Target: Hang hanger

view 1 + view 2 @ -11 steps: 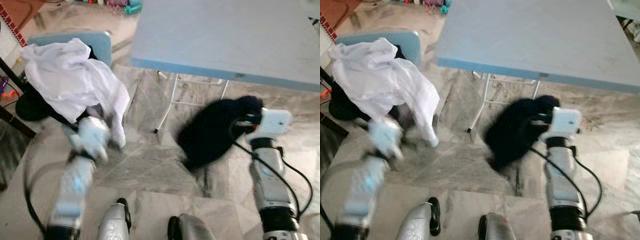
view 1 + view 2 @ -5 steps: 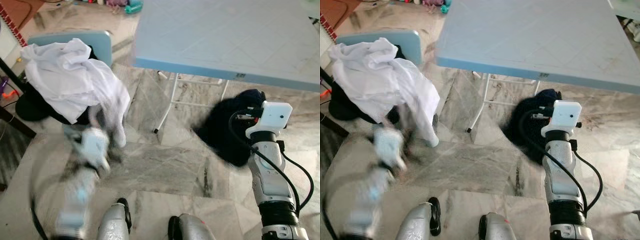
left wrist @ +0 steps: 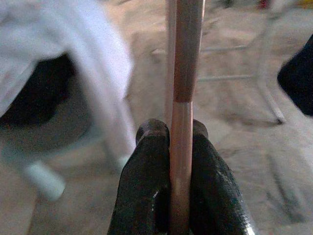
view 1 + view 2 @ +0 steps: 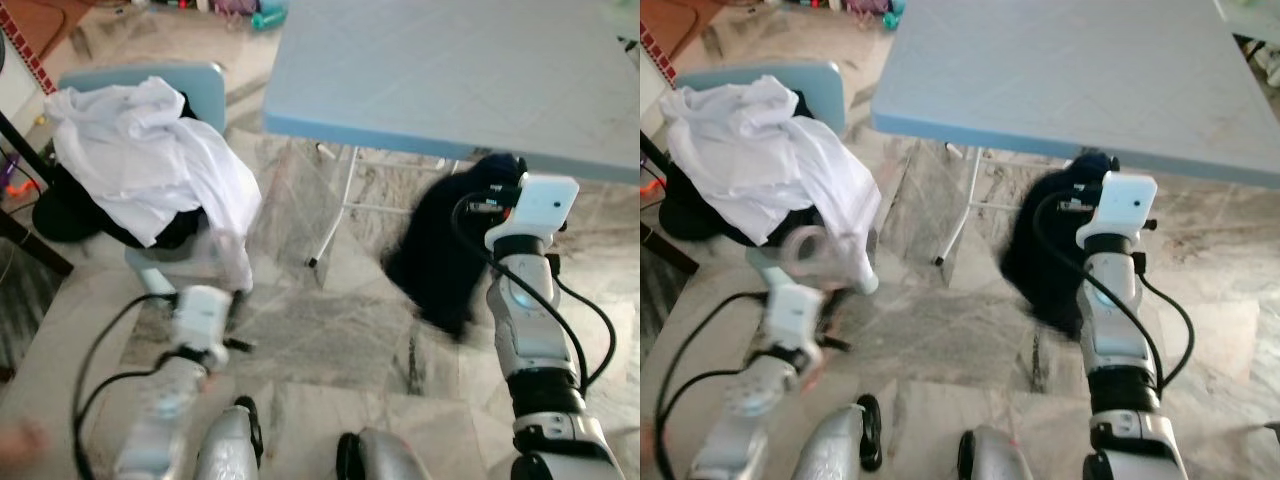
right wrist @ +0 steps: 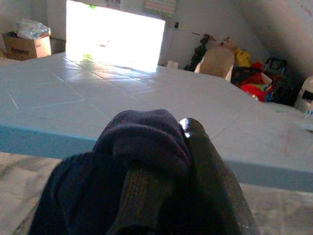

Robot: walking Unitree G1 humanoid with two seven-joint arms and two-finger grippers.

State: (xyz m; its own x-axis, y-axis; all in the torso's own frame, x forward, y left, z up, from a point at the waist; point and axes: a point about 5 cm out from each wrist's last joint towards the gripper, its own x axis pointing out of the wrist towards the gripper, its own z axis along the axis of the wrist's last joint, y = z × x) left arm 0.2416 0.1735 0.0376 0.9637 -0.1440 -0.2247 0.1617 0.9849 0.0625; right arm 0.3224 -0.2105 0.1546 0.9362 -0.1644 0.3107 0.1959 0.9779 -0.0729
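A thin pinkish hanger rod (image 3: 188,49) runs up between the black fingers of my left gripper (image 3: 172,129), which is shut on it. That left arm (image 4: 195,320) is low on the left, blurred, in front of the chair. My right gripper (image 5: 166,142) is shut on a dark navy garment (image 4: 445,250), which hangs from it just below the front edge of the light blue table (image 4: 450,70). The cloth bunches over the right fingers (image 5: 208,161) and hides most of one.
A blue chair (image 4: 200,85) at the left carries a crumpled white shirt (image 4: 150,150) over a dark piece of clothing (image 4: 70,215). White table legs (image 4: 335,210) stand on the grey marble floor (image 4: 320,330). Boxes and bags lie beyond the table's far side.
My right gripper has risen toward the table edge, and the dark garment has swung from the left to hang under it. My left arm has dropped lower and nearer to me.
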